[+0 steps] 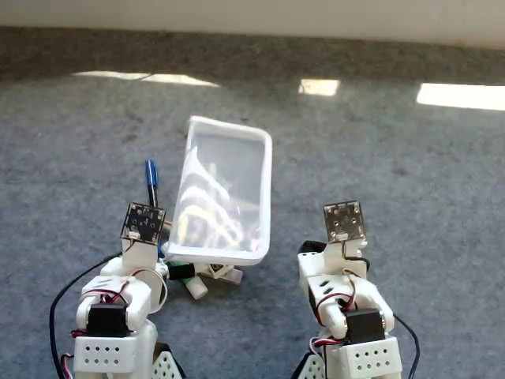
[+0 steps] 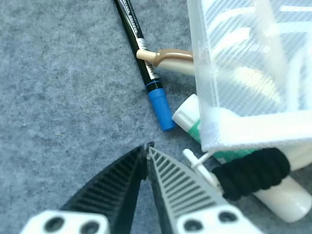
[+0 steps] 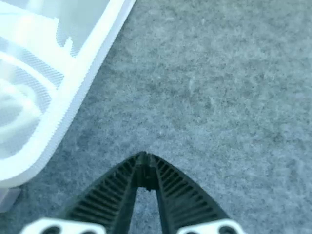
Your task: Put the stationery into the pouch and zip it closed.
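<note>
In the high view the pouch (image 1: 225,193) is lying mid-frame with a blue-capped pen (image 1: 151,175) loose at its left, so loading is looking unfinished, and the left gripper (image 2: 147,146) and right gripper (image 3: 145,156), both sitting closed and empty, are likely needing to open around that pen next.

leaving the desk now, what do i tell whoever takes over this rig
Left gripper: shut, empty, tips near the blue cap of the pen.
Right gripper: shut, empty, beside the pouch.
Things: the pouch lies flat between the arms, and pale shapes show through it. The pen lies outside. A white tube sits partly under the pouch's corner, next to a black ribbed grip.
Done: unclear what is already inside.
Left: put pen and tube in, then zip.
</note>
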